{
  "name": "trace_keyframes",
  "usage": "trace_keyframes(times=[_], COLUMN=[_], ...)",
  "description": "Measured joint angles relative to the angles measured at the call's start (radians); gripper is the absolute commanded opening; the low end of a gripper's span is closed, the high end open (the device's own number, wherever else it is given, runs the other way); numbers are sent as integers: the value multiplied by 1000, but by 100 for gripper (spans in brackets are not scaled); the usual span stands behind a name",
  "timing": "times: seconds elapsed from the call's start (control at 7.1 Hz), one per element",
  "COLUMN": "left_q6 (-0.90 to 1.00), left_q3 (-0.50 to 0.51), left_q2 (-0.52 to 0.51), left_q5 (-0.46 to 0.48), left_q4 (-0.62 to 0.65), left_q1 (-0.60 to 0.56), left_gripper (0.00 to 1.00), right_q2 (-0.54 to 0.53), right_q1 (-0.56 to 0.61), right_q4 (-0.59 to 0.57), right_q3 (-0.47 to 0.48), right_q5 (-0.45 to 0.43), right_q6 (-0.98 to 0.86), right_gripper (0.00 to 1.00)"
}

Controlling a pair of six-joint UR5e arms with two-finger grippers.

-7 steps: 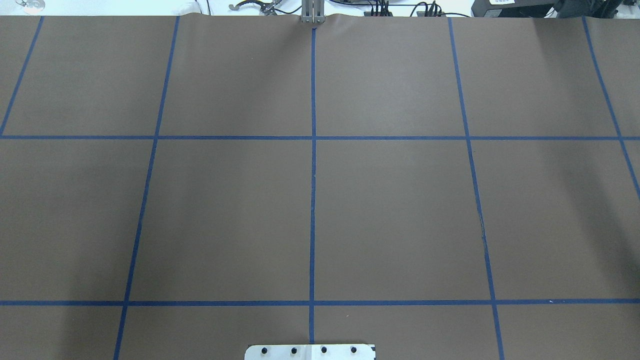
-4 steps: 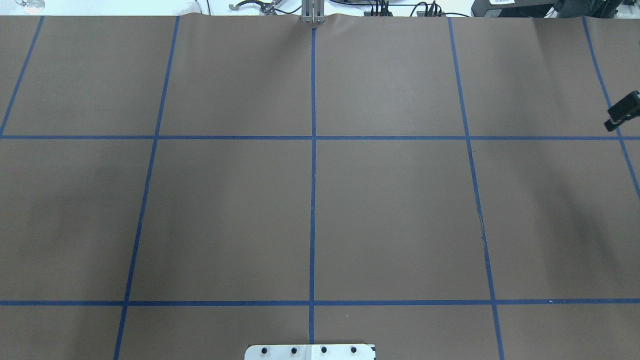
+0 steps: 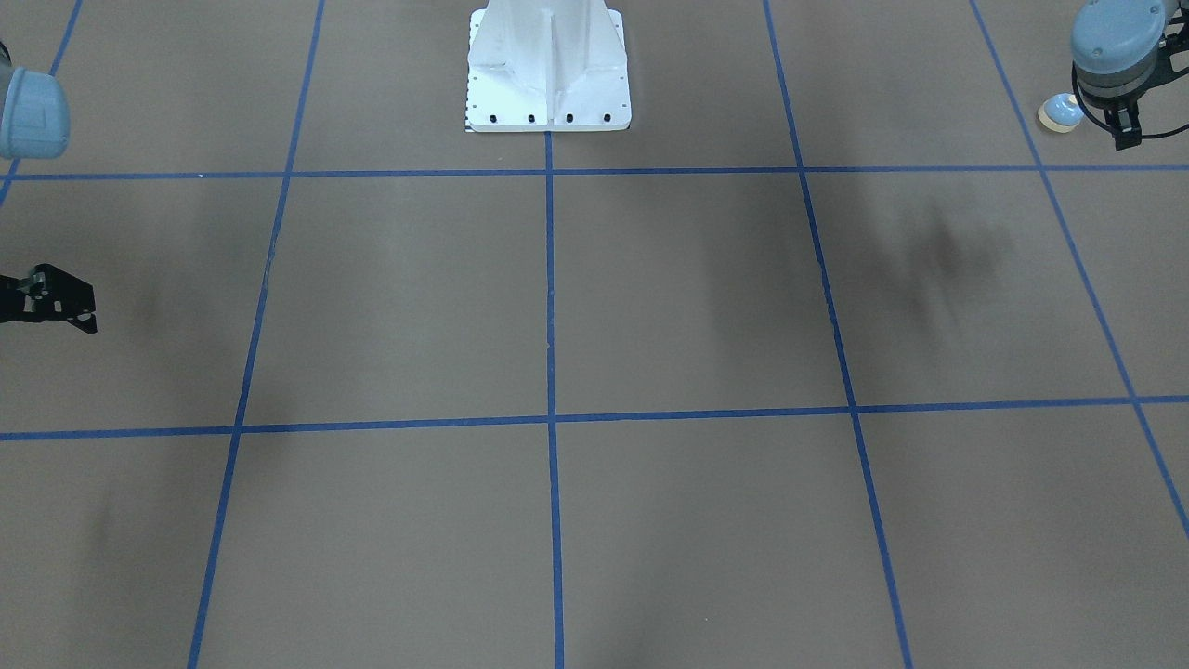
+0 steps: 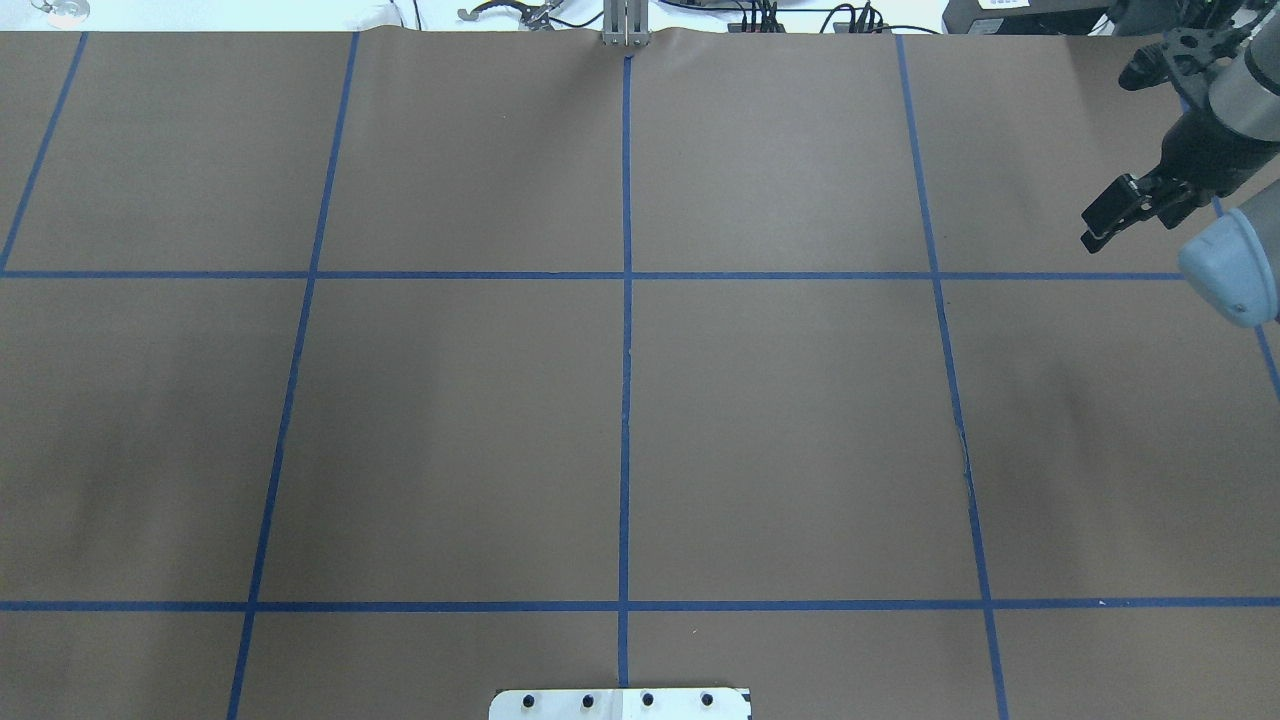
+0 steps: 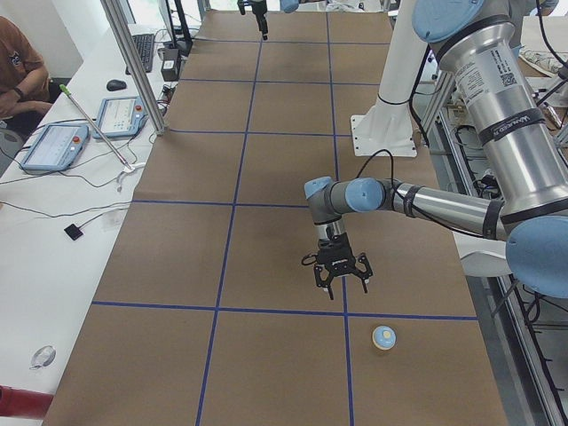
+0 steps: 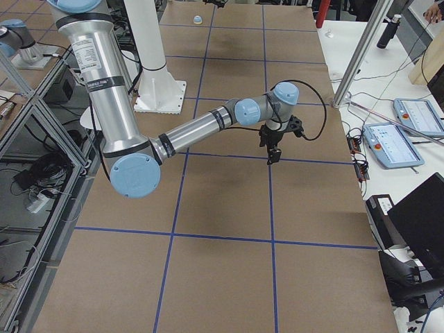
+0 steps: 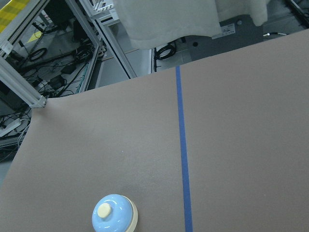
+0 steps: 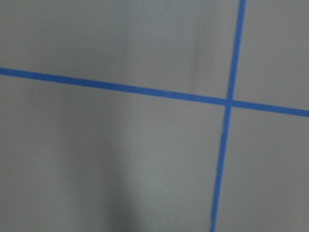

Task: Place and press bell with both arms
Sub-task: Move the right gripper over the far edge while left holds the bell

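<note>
Near the bell (image 5: 383, 337), left jaws cannot be judged, right jaws pressed together

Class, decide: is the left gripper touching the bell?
Apart. The exterior left view shows bare table between the left gripper and the bell.

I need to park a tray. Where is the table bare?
The middle squares in front of the pedestal are bare. The left end is taken: the bell sits there, left hand hovering nearby. The right hand hangs over the right end.
</note>
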Motion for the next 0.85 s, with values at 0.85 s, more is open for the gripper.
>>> trace_keyframes(times=[0.85], left_q6=[-350], left_q3=[201], left_q2=[-81], left_q5=[-73], left_q4=[-39], left_q1=[225], left_gripper=[100], right_q2=[42], right_q1=[-33], right_q4=[1], right_q3=[-4], right_q5=[-38], right_q6=[-1], right_gripper=[100])
